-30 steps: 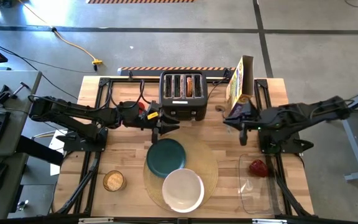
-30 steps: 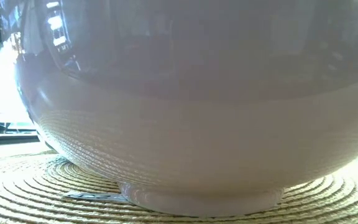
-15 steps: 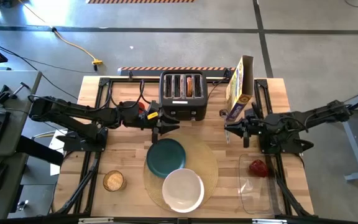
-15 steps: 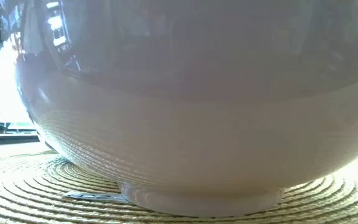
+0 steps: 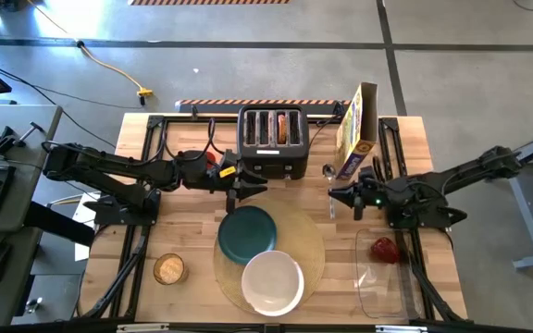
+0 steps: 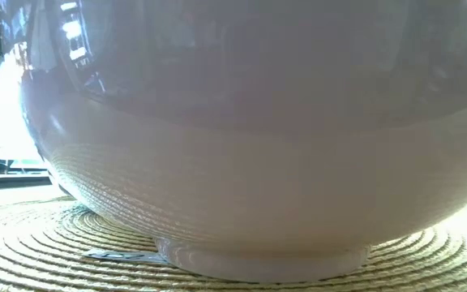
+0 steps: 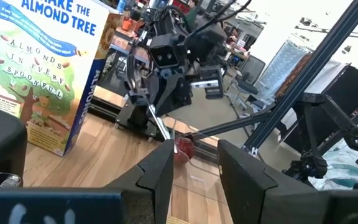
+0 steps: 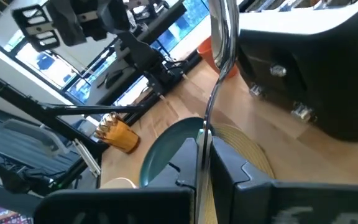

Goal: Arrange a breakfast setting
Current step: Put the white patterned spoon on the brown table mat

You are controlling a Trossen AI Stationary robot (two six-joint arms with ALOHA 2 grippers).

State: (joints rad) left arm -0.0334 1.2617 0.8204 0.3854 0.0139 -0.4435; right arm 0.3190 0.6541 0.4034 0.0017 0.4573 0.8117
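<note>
The dark teal plate (image 5: 247, 233) and the white bowl (image 5: 272, 281) rest on the round tan placemat (image 5: 311, 242). The bowl (image 6: 250, 146) fills the low view, standing by its foot on the mat (image 6: 23, 247). My right gripper (image 5: 336, 196) hovers right of the mat, shut on the small metal spoon (image 8: 219, 56). My left gripper (image 5: 246, 191) stands open and level before the black toaster (image 5: 272, 141), with nothing between its fingers (image 7: 157, 177). A tan bagel half (image 5: 293, 128) sticks up from a toaster slot. The red food item (image 5: 384, 248) lies in a clear tray. My right gripper pinches the spoon's handle (image 8: 205, 127) between its two shut fingers. The fingers come nearly level from the table's right side. The spoon sticks out past the fingertips, bowl end (image 8: 222, 22) away from them, lifted clear of the table.
A cereal box (image 5: 357, 120) stands at the back right by the toaster. A clear tray (image 5: 382, 282) sits at the near right. A small jar with tan contents (image 5: 169, 269) stands near left. A red cup (image 8: 211, 55) is beside the toaster. Bare wood lies between mat and tray.
My right gripper has come down and a little toward the table's near edge, rolling about its own line, with the spoon still held between its shut fingers. The left arm, plate and bowl have kept still.
</note>
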